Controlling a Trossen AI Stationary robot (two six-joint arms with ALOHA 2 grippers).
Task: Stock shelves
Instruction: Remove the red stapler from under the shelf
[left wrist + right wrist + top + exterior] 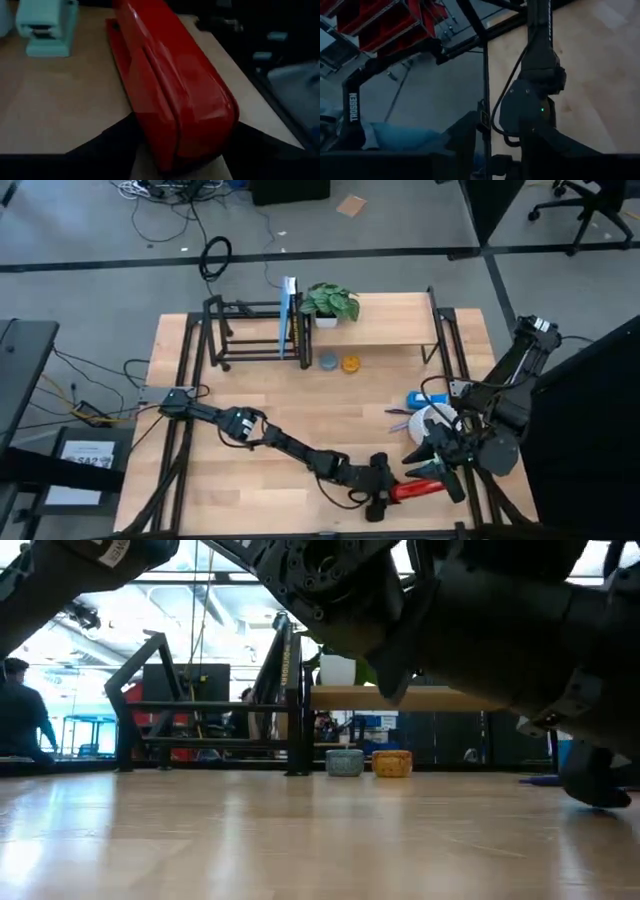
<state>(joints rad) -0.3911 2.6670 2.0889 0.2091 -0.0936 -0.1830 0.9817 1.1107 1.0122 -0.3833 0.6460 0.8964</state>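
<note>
A red stapler [175,85] lies low at the table's near edge [415,488], right of centre. My left gripper [385,485] reaches it from the left and is shut on its end. My right gripper [432,465] hovers open just right of the stapler, and its wrist view shows an arm, the floor and red bins. The shelves stand at the far side. They are a wooden plank stand [385,320] bearing a potted plant [330,302], and a black rod rack [250,330] with a blue board [290,315] upright at its right end. My left gripper pinches the stapler's near end [165,150] between its two fingers [107,145], one on each long side. The fingers come level from the table's left and lie along the stapler. Whether the stapler's underside rests on the table, I cannot tell.
A grey cup [328,361] and an orange cup [351,363] stand on the table before the plank stand. A mint-green stapler [47,25] and blue and white items [425,405] crowd the right side. Bare tabletop [300,400] lies between the arms and the shelves.
</note>
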